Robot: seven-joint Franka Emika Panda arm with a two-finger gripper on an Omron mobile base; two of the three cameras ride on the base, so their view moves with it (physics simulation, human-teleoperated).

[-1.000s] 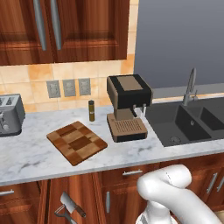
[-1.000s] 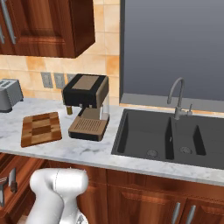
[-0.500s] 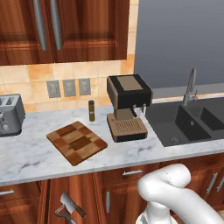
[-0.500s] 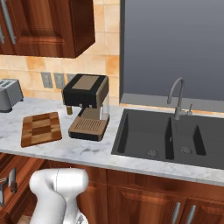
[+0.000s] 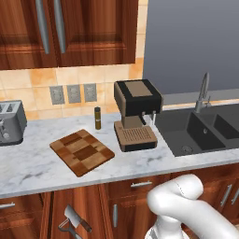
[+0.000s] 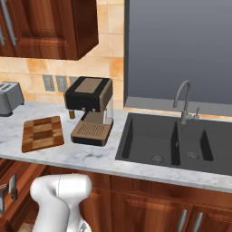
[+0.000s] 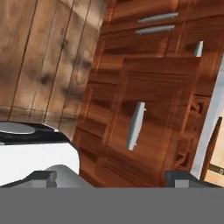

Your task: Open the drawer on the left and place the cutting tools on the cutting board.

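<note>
Arm folded low before the cabinets, white elbow (image 5: 179, 200) showing at the frame bottom. Gripper (image 7: 111, 177) fingers spread wide, holding nothing, aimed at the drawer (image 7: 148, 127) front: red-brown wood, short silver bar handle (image 7: 135, 125). Drawer stands pulled out; cleaver (image 5: 76, 218) lies inside. Patchwork wood cutting board (image 5: 82, 151) flat on the marble counter (image 5: 28, 170), beside the coffee machine (image 5: 136, 113).

Cutting board (image 6: 42, 132) beside coffee machine (image 6: 89, 110)
</note>
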